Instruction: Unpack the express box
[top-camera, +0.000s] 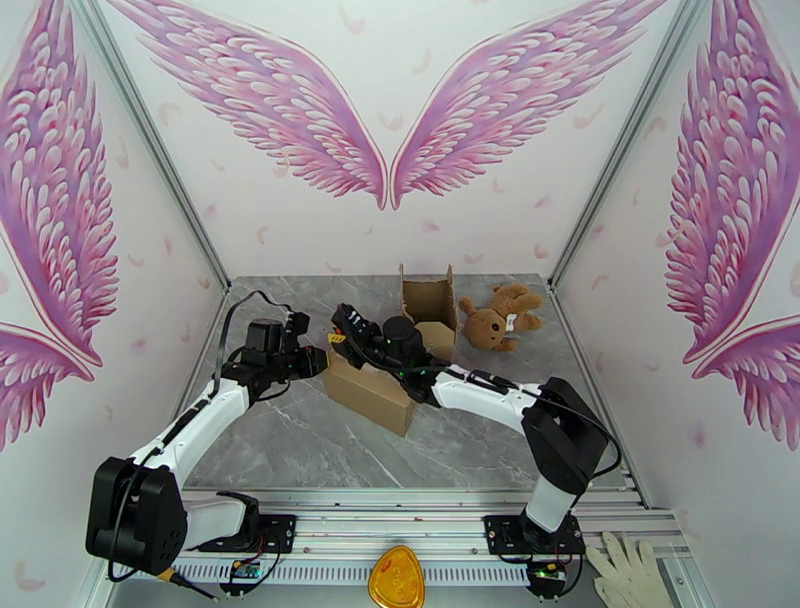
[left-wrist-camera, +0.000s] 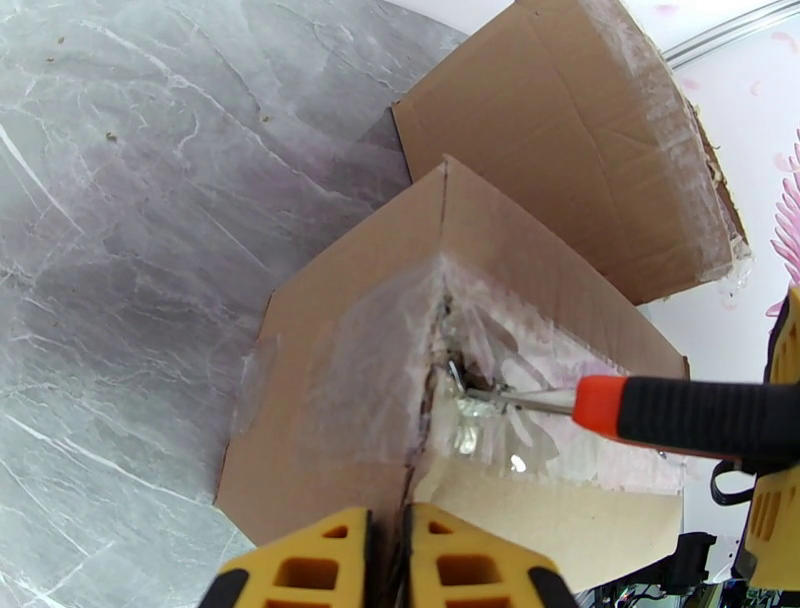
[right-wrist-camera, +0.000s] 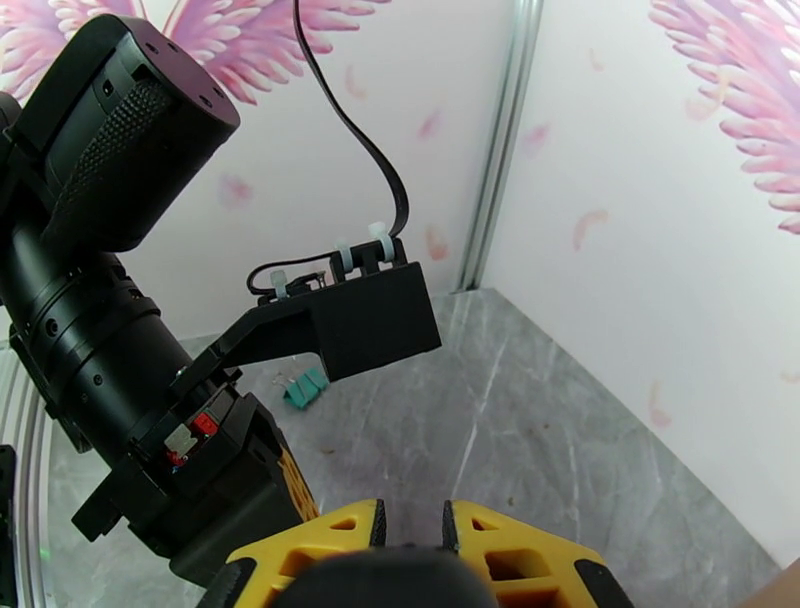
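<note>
Yellow fingers (left-wrist-camera: 300, 572) of the left gripper (left-wrist-camera: 388, 525) sit almost together at the bottom of my left wrist view, pinching the near taped corner of the express box (left-wrist-camera: 330, 320), which lies on the grey table (left-wrist-camera: 120, 250) right against them. I see the right gripper (right-wrist-camera: 412, 528) clamped around a black-handled tool (left-wrist-camera: 690, 415); its metal tip is stuck into the clear tape (left-wrist-camera: 370, 380) at the box seam. Beyond the box, apart from it, lies a teddy bear (top-camera: 502, 318).
</note>
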